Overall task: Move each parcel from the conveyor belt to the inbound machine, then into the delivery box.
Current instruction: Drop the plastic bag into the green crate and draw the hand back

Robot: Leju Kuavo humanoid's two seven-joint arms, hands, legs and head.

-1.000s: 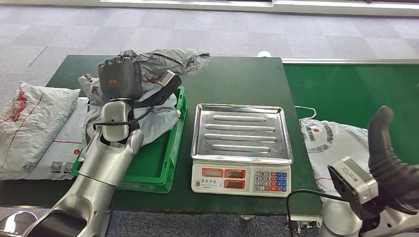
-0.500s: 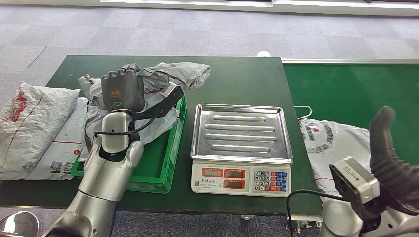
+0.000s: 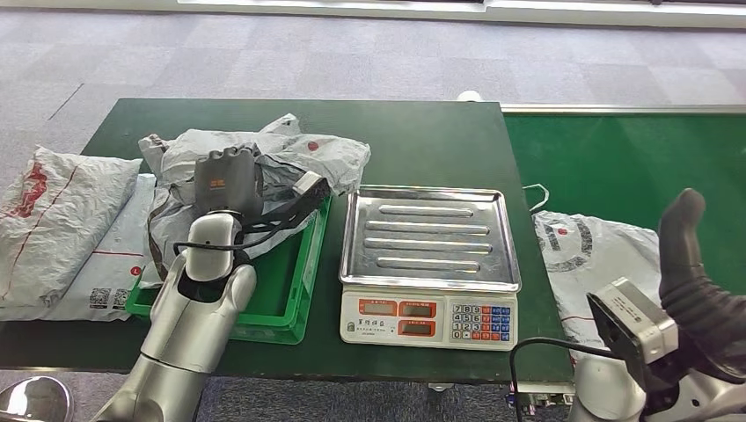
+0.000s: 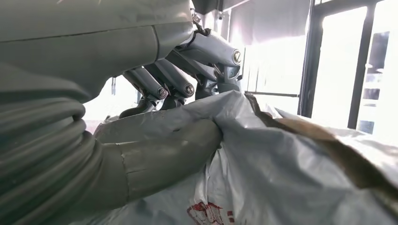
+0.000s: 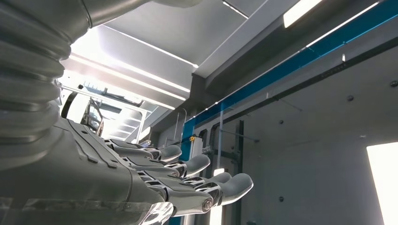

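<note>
Left robot hand (image 3: 227,178) grips grey parcel (image 3: 290,163), fingertips hidden beneath.

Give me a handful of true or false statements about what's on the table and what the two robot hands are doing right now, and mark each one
1. The left robot hand grips a grey parcel over the green crate. True.
2. A parcel lies on the scale. False: its steel tray is bare.
3. The right robot hand holds a parcel. False: its fingers are extended with nothing in them.
4. A grey and white parcel lies on the conveyor belt, to the right of the scale. True.
5. The green crate stands to the right of the scale. False: it stands to the scale's left.
</note>
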